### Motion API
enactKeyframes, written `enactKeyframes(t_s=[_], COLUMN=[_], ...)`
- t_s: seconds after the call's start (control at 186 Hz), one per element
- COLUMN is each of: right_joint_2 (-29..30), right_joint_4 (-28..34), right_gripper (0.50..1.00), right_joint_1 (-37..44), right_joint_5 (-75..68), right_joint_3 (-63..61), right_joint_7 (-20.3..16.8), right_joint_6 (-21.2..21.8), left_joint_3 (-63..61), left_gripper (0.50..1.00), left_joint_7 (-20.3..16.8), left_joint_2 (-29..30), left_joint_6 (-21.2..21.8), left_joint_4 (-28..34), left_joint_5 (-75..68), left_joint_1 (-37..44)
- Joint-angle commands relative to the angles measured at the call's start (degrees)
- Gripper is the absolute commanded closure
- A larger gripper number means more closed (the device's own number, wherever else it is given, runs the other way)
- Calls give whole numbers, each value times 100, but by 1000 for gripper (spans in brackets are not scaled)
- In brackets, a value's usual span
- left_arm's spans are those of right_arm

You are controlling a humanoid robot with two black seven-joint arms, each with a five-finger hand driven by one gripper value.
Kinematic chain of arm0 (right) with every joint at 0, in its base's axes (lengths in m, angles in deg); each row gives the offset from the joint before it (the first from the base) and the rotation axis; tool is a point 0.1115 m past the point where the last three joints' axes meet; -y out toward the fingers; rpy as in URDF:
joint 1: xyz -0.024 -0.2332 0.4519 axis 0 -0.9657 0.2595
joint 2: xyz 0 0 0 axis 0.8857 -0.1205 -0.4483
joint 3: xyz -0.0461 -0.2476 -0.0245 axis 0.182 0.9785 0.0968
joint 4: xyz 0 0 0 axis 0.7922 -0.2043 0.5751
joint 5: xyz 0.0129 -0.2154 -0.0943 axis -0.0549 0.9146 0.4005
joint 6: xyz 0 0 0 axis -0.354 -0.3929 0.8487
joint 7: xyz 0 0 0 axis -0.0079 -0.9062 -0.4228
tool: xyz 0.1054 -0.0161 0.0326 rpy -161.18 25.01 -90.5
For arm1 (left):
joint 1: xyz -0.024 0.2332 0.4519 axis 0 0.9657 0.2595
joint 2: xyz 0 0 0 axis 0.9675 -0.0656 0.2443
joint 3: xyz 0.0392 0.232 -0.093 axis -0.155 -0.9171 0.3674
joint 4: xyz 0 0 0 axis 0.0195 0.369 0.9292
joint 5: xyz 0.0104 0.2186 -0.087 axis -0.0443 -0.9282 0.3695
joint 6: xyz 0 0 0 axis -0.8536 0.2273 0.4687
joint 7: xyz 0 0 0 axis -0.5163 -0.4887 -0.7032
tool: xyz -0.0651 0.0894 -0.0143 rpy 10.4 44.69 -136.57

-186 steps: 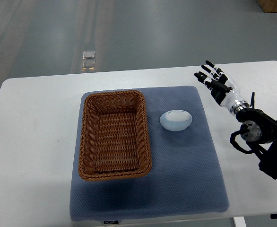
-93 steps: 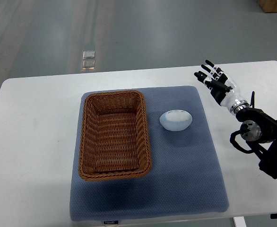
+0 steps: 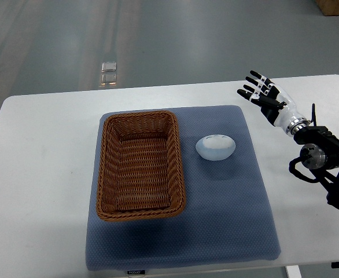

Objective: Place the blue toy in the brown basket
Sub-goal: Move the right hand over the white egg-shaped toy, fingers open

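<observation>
My right hand has hardly moved since a second ago, the forearm shifting only slightly toward the tabletop's right edge; its fingers are spread wide and hold nothing. So I judge the reach has not really begun, and the gap is much as it was. The blue toy, a pale rounded piece, sits untouched on the grey-blue mat, just beside the brown basket's right rim and well apart from my hand. The basket is empty. Between hand and toy the mat is bare, giving me free room to come in from the right. My left arm is out of view.
</observation>
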State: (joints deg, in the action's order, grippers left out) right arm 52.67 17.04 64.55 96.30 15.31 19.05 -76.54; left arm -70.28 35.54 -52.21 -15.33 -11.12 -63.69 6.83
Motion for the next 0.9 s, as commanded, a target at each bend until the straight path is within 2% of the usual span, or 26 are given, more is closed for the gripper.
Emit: enactKeyframes(t_s=[0.0,0.102,0.252,0.343,0.681,0.895], right_joint_2=[-131,-316,-676,-861,-1239,-1239], right_joint_4=[-1,7,43,69,526,842], right_gripper=[587,587,589,589,589,589], right_joint_1=[178,371,872,1241,2463,2762], right_joint_5=[158,369,940,1142,1819,2514], right_joint_3=[263,650,1634,2162,3454,4192], right_joint_7=[6,23,418,515,586,709], right_joint_6=[94,164,551,718,1456,1571], left_joint_3=[3,3,3,3,-6,3], left_gripper=[500,500,500,500,500,500], left_joint_7=[0,0,0,0,0,0], left_joint_2=[0,0,0,0,0,0], left_joint_6=[1,1,1,1,9,9], left_joint_4=[0,0,0,0,9,9], left_joint_5=[1,1,1,1,1,1], left_joint_1=[0,0,0,0,0,0])
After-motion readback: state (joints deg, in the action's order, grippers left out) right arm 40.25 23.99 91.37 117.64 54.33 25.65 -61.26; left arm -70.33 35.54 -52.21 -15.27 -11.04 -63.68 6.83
